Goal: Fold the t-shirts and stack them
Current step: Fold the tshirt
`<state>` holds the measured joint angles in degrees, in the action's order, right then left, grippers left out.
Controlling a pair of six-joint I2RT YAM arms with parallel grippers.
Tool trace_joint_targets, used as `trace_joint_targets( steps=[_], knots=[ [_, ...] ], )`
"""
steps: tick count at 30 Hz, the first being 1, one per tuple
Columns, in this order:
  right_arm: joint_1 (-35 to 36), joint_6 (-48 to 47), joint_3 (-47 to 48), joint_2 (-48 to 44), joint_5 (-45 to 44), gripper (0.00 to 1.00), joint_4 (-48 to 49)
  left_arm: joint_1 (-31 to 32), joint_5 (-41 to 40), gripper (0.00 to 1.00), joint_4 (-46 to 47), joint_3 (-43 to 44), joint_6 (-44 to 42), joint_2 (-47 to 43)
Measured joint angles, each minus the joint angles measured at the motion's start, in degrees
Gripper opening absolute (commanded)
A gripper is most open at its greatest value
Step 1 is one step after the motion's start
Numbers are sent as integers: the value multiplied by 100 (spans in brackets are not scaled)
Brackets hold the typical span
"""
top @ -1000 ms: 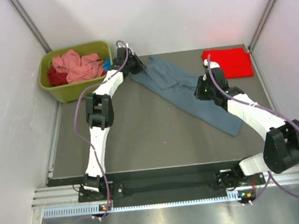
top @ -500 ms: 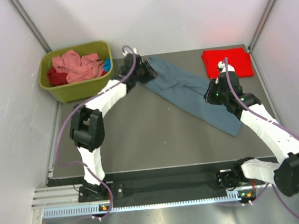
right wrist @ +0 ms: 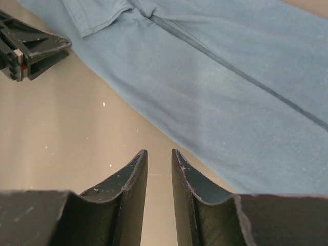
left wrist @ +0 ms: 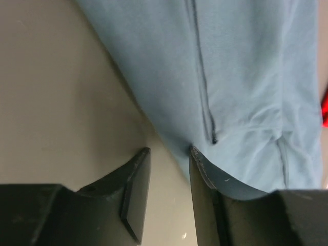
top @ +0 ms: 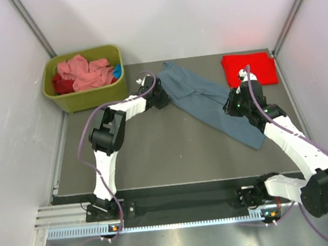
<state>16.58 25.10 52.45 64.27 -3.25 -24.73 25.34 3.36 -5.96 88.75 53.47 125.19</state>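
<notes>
Okay, left claw is sitting barely parted, empty, blue shirt touching one finger | right claw likewise, shirt just ahead | both seemingly lining up an edge pinch.

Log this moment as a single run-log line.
left claw: slightly open, empty, at blue-grey t-shirt edge | right claw: slightly open, empty, beside that shirt | red t-shirt: flat, far right corner
</notes>
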Motion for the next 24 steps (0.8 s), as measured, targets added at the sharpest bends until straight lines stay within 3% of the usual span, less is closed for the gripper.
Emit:
trace_joint_targets(
  steps=[3, 6, 9, 10, 17, 24],
  knots=[
    [-46, -7, -28, 61, 33, 27, 55, 11, -59, 41, 44, 105, 76, 144],
    [-105, -28, -31, 98, 39, 27, 116, 20, -127, 31, 76, 175, 116, 223],
    [-153, -44, -33, 105, 59, 27, 179, 17, -151, 11, 129, 243, 186, 328],
    [-166, -46, -33, 105, 70, 27, 208, 13, -144, 0, 136, 275, 221, 369],
    [-208, -44, -74, 188, 122, 27, 328, -81, -57, 0, 37, 721, 299, 651],
    [-238, -42, -138, 352, 160, 27, 439, -280, -173, 0, -627, 2201, -11, 1427]
  ],
)
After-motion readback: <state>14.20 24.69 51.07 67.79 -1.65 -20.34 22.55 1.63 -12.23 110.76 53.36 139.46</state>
